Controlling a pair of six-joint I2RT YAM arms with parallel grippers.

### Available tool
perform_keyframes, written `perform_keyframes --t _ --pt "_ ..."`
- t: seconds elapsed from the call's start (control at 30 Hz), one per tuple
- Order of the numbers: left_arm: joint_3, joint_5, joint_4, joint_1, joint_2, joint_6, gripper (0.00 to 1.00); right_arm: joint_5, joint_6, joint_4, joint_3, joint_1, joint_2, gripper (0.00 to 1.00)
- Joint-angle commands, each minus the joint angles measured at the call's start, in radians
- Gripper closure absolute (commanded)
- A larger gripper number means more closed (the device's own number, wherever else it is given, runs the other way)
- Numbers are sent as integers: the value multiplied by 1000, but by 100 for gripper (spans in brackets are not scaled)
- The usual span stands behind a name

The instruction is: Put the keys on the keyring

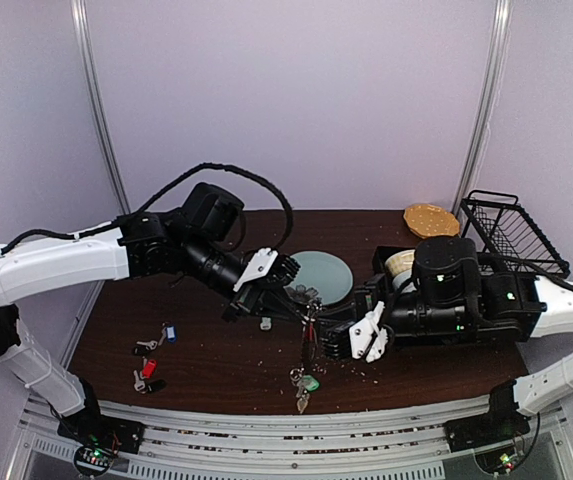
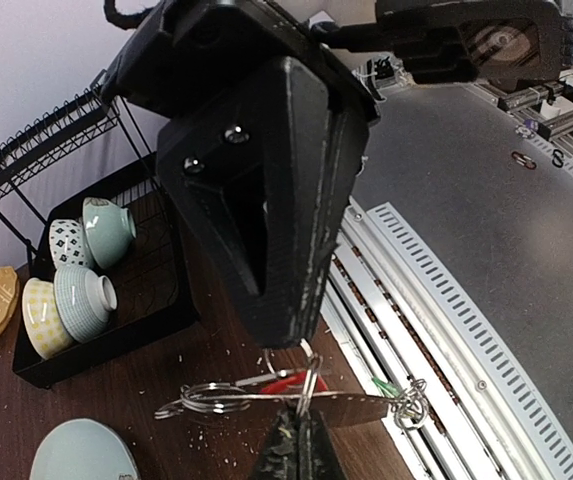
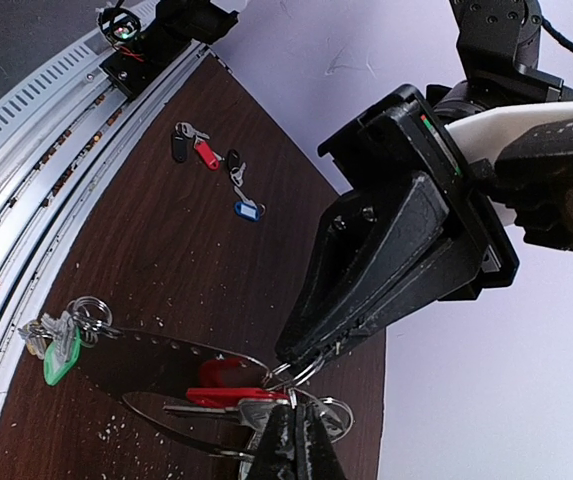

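The keyring (image 3: 156,345), a large thin grey loop, hangs between both grippers; it is edge-on in the left wrist view (image 2: 366,401). My left gripper (image 2: 302,425) is shut at the loop's wire. My right gripper (image 3: 294,430) is shut on the small split ring of a red-tagged key (image 3: 228,385), which reaches up to the left fingertips (image 3: 306,350). The grippers meet tip to tip (image 1: 309,318). A green-tagged key (image 3: 59,357) sits at the loop's low end, well above the table (image 1: 309,383). Blue-tagged (image 1: 170,333) and red-tagged keys (image 1: 148,368) lie at front left.
A pale green plate (image 1: 323,275) lies behind the grippers. A black tray of bowls (image 2: 76,290), a wire rack (image 1: 511,235) and a yellow plate (image 1: 431,220) stand at back right. A tiny clear bottle (image 1: 265,323) lies below the left gripper. The slotted metal rail (image 1: 296,425) borders the near edge.
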Motion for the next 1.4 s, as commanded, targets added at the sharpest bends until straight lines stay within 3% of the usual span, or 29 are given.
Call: perform_keyframes --t 0.0,0.33,0.6,1.37 --pt "38 32 48 0 11 -13 100 17 28 70 -10 7 5 100" --pt "21 31 69 2 -6 -15 100 38 13 83 -28 7 -11 100" --pt "-16 41 131 2 -32 -29 100 -10 4 -19 -26 1 -44 100" --pt "5 54 104 2 -12 -34 100 5 -34 65 -67 2 -75 100"
